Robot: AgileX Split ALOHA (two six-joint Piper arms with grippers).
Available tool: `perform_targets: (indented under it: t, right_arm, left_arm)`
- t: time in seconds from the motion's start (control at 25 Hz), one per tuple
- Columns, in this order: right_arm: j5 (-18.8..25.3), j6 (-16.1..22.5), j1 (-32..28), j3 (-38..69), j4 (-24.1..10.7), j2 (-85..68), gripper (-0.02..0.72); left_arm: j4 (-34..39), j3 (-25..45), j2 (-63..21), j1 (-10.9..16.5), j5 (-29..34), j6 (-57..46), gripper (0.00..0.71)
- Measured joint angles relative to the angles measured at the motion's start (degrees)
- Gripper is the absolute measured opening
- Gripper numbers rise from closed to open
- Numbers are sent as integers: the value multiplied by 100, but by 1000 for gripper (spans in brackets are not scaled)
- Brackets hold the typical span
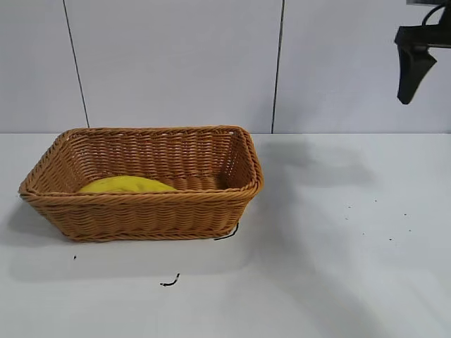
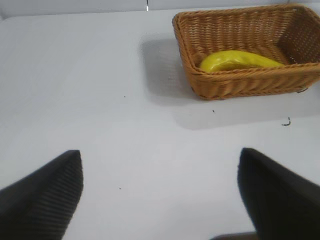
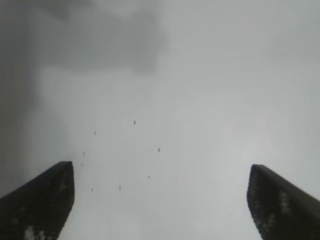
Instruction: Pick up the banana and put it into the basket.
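The yellow banana [image 1: 127,185] lies inside the tan woven basket [image 1: 243,151] at the table's left, mostly hidden behind the near wall. The left wrist view shows the banana [image 2: 240,60] lying in the basket [image 2: 235,85], far from my left gripper [image 2: 160,165], which is open and empty over bare table. The left gripper is out of the exterior view. My right gripper [image 3: 160,172] is open and empty. It hangs high above the table at the far right; only one dark finger [image 1: 412,63] shows in the exterior view.
The white table [image 1: 338,246] carries small dark specks at the right and a small dark scrap [image 1: 170,282] in front of the basket. A grey panelled wall stands behind the table.
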Motion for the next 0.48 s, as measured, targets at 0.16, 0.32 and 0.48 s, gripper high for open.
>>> perform_targets:
  t: [0.16,0.32,0.48]
  right_arm:
    - [21,-80,0,1436,4,-1205,635]
    - [26,-99,0,2729,11,-2557,635]
    - [32,-103,0,3788,11,-4033,635]
  left_arm:
    - [0,0,0,0,0,0,635]
    - [0,0,0,0,0,0,635]
    - [0,0,0,0,0,0,635]
